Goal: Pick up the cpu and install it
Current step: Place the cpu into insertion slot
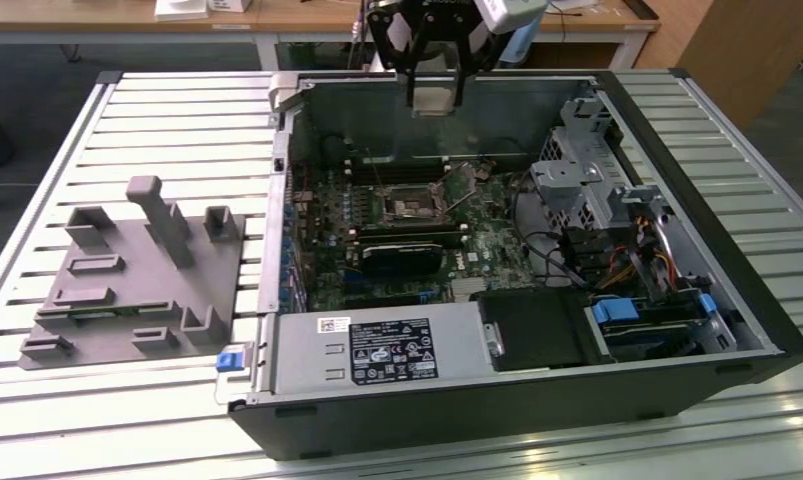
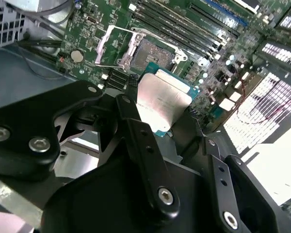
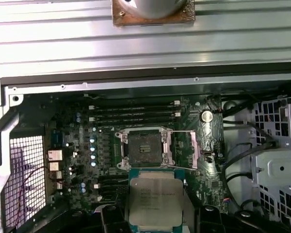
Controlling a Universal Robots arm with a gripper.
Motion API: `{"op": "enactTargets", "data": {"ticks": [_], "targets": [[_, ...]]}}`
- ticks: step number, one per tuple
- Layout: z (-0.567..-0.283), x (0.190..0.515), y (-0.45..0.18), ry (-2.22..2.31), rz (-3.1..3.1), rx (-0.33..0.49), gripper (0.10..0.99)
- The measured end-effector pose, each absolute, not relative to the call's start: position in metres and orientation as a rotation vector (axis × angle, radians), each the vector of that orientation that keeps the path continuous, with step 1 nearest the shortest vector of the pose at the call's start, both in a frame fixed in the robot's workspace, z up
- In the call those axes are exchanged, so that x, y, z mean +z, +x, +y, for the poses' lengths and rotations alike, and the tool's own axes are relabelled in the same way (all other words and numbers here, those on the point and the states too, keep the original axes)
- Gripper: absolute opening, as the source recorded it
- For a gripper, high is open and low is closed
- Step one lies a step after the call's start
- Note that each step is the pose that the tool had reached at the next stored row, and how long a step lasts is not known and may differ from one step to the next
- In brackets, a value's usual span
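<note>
One cpu (image 3: 155, 200), print unreadable, between jaws

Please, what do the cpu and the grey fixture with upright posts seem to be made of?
The cpu: a pale silvery metal top, satin and faintly reflective, on a green rim, likely circuit-board laminate. The grey fixture: probably matte plastic; uniformly dull grey with no glints, though painted metal cannot be excluded.

Exterior view overlooks the whole case (image 1: 508, 415); both wrist views closely share the socket (image 2: 153, 52) (image 3: 144, 145).
</note>
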State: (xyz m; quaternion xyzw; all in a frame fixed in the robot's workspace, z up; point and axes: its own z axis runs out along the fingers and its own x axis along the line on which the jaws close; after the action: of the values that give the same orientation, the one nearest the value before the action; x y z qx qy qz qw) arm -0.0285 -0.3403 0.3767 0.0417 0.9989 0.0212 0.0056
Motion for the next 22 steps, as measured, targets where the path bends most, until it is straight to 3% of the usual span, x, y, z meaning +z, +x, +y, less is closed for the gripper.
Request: {"op": "enactTargets", "data": {"ticks": [22], "targets": [[-0.3387, 0.3749, -0.0285, 0.622, 3.060, 0.063, 0.533]]}}
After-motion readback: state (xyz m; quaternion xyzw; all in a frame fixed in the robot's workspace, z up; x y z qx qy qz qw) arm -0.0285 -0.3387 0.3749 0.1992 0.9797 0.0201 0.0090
